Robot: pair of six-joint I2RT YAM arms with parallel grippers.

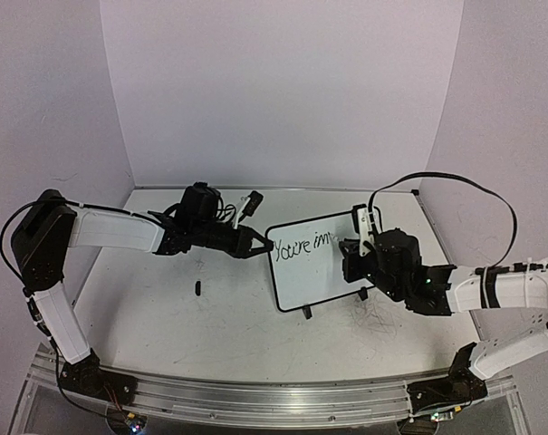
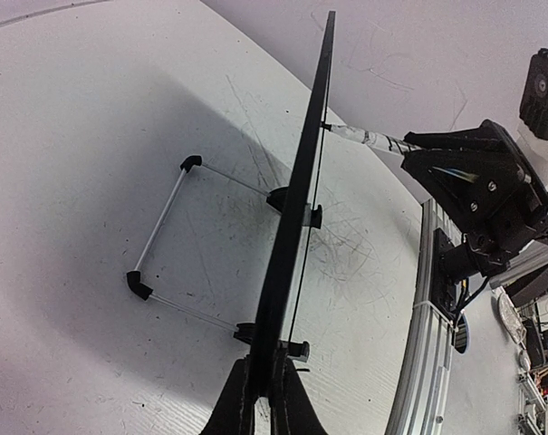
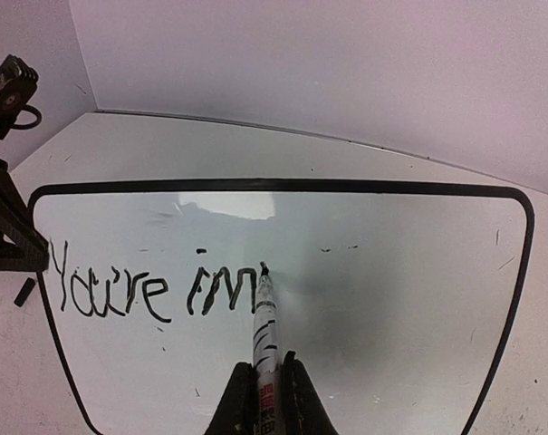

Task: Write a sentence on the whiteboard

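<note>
- Your right gripper point(image 3: 263, 379) clamps a marker point(image 3: 265, 317), its tip touching the whiteboard point(image 3: 391, 299) beside "You're im".
- You see the whiteboard standing on the bench point(image 1: 165, 317), between both arms.
- Your left gripper point(image 2: 264, 385) is closed on its left edge.
- Small black piece point(image 1: 198, 288) lies nearby.

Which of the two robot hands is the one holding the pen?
The right gripper: it clamps a marker whose tip touches the whiteboard at the end of the writing. The left gripper only pinches the board's edge.
</note>
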